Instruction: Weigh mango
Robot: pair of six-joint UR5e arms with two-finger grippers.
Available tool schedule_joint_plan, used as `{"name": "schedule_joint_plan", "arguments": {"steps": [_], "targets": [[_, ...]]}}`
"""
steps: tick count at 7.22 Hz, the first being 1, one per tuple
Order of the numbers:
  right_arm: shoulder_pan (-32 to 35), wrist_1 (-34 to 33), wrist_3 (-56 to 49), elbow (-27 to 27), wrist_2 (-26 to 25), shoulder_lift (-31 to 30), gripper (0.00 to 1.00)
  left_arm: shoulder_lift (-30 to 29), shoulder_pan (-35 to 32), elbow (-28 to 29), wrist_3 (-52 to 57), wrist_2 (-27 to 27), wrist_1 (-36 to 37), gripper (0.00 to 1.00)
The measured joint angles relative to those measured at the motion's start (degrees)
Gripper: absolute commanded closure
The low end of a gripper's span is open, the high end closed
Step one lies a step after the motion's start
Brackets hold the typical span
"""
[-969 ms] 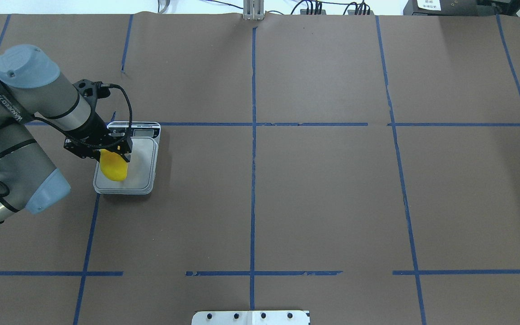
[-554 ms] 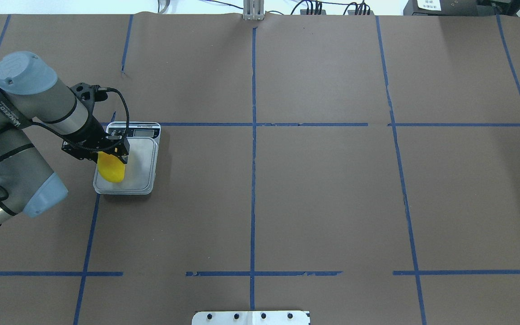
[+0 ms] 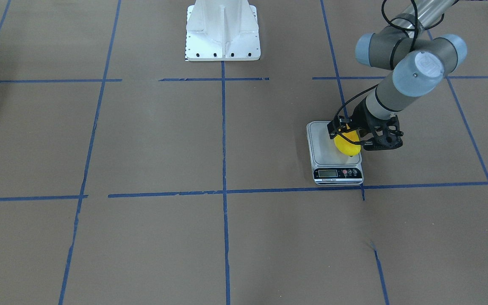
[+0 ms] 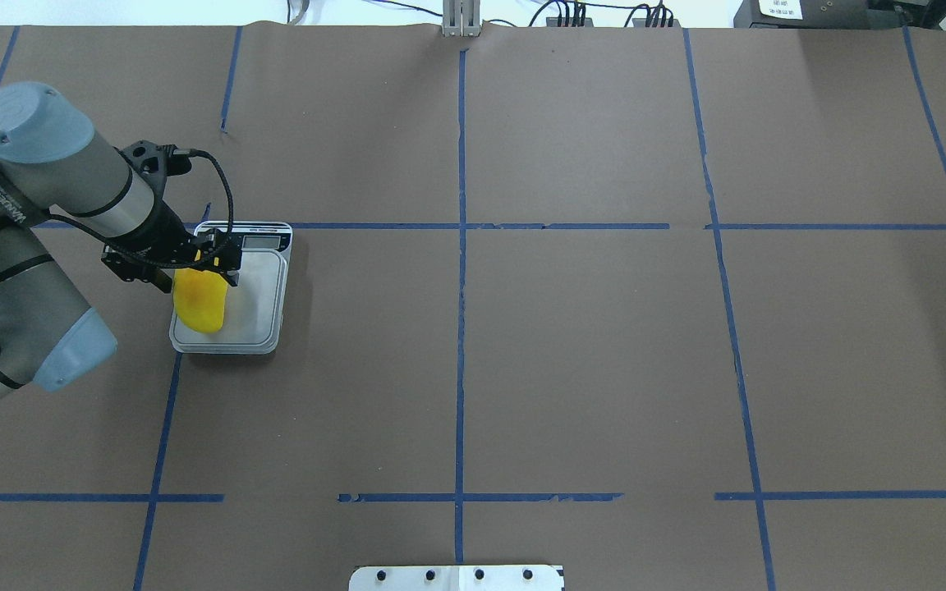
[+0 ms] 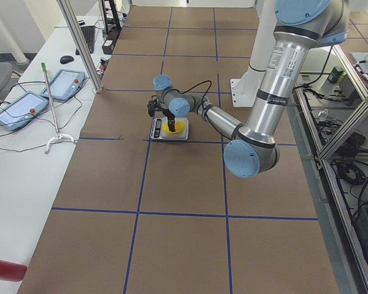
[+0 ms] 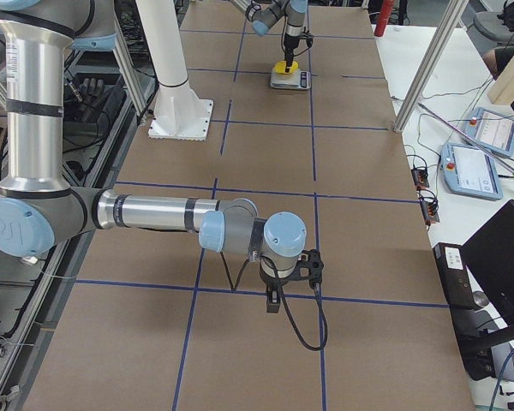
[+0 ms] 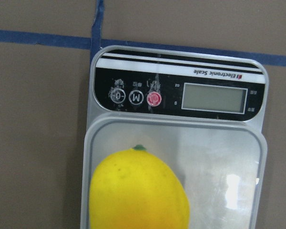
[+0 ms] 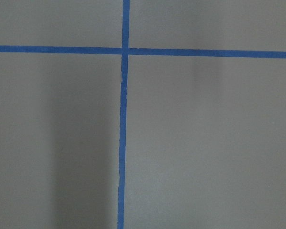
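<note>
Shifting back toward the display since a second ago, left hand exposes mango lying on scale; the hand is open, not gripping it.

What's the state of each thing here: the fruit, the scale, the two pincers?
mango: on the scale's tray, off-centre, stem end toward the screen.
scale: carrying the mango.
screen: blank, no digits.
left pincer: over the mango; open, not gripping.
right pincer: far from the scale; state unclear.

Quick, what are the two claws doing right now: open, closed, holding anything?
Left gripper: open, not holding the mango, over the scale.
Right gripper: cannot be told; its fingers are not clearly shown.
</note>
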Motion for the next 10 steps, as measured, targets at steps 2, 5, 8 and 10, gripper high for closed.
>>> {"name": "schedule_joint_plan", "arguments": {"steps": [2, 5, 8, 10], "targets": [[0.0, 0.0, 0.0, 0.0, 0.0, 0.0, 0.0, -0.2, -4.9, -5.1, 5.3, -0.1, 9.4, 0.0], [0.0, 0.0, 0.0, 0.0, 0.0, 0.0, 0.0, 3.6, -15.6, -6.3, 32.6, -0.2, 18.4, 0.0], [0.0, 0.0, 0.0, 0.0, 0.0, 0.0, 0.0, 12.9, -27.3, -4.5, 58.0, -0.4, 15.9, 0.0], [0.0, 0.0, 0.0, 0.0, 0.0, 0.0, 0.0, 14.5, -31.0, 2.9, 64.1, -0.4, 8.4, 0.0]]}}
